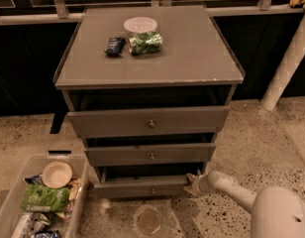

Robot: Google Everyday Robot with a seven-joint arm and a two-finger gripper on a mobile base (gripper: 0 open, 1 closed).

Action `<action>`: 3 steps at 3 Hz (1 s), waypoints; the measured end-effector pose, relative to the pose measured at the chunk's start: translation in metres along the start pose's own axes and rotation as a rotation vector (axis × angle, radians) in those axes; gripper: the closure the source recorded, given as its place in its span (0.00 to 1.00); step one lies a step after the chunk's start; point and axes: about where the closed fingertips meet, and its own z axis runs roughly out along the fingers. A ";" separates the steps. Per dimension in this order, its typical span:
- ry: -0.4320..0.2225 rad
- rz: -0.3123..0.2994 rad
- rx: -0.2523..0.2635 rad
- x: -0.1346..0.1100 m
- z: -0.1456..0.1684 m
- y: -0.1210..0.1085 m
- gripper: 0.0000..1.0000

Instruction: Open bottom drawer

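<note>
I saw gripper [194, 183] low, bottom drawer [142, 188] front's right end just left of it; couldn't tell grip state.

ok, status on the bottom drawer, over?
Hand low at right end of bottom drawer front, not on the knob. Drawer out a little. Bin on floor to its left, not in front of it.

Gripper [194, 182] at right end of bottom drawer [137, 188] front. Drawer stands slightly out, dark gap above; knob [153, 191] centred. Arm [231, 190] enters from lower right.
</note>
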 end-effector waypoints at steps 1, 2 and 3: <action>0.000 0.000 0.000 -0.003 -0.005 -0.001 1.00; -0.008 -0.009 0.001 -0.003 -0.004 0.006 1.00; -0.008 -0.009 0.001 -0.005 -0.006 0.006 1.00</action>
